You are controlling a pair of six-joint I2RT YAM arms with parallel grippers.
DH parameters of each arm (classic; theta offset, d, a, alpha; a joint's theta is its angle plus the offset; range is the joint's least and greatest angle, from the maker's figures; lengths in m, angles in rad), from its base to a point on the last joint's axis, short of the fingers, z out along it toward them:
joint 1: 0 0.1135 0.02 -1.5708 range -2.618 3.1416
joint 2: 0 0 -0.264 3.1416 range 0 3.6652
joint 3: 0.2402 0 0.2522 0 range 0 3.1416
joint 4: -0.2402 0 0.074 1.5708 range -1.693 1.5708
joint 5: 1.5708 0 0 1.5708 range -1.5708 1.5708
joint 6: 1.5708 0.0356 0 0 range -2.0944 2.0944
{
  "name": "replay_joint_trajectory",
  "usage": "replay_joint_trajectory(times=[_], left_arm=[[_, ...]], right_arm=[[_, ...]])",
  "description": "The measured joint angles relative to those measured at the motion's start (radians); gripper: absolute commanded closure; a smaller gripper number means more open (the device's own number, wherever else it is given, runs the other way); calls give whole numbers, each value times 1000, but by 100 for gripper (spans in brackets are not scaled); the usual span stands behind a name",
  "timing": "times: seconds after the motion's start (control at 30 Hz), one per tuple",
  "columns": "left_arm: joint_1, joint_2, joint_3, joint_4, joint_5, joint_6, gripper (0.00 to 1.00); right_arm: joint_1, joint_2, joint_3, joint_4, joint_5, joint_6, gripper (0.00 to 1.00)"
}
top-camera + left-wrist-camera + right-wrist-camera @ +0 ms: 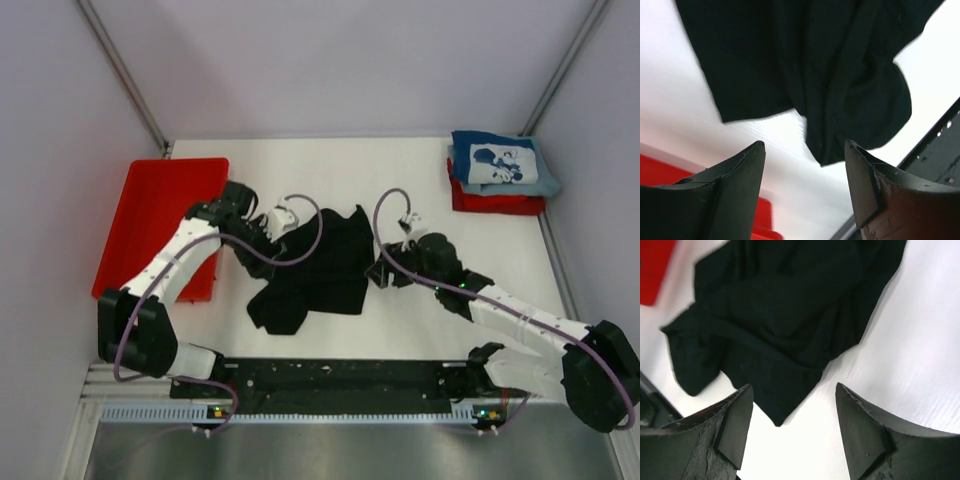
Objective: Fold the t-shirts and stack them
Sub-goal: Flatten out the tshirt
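Note:
A large black t-shirt (322, 262) lies crumpled in the middle of the white table (400, 180), with folds and a loose corner toward the near edge. At the back right, a folded blue t-shirt (500, 162) with a white print rests on a folded red t-shirt (498, 204). My left gripper (283, 236) hovers at the black shirt's left edge. In the left wrist view the left gripper (805, 150) is open and empty, with the black t-shirt (815, 60) just beyond it. My right gripper (379, 272) is at the shirt's right edge. In the right wrist view the right gripper (792, 390) is open and empty, and a corner of the black t-shirt (790, 305) lies between its fingertips.
A red plastic tray (155, 225) sits at the table's left side, behind the left arm; the red tray (660, 172) also shows in the left wrist view. A black rail (340, 378) runs along the near edge. Walls close in the table on three sides.

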Motion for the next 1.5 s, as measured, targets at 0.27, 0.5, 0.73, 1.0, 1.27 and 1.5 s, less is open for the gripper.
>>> replay_joint_trajectory(times=[0.27,0.5,0.73,1.0,1.27,1.5], left_arm=[[69,6,-264,50,-24,23,28],[69,183,-260,110,8,24,67],[76,233,-232,106,32,24,100],[154,-29,7,-7,39,20,100],[190,-333,388,-69,-29,18,100],[184,-398,564,-138,-26,30,100]], right_arm=[[289,305,94,-87,280,8,37],[368,542,261,-108,380,-3,85],[367,530,258,-114,395,10,100],[226,77,292,-249,380,-98,100],[147,-261,587,-399,470,-373,100],[150,-270,798,-493,430,-547,100]])
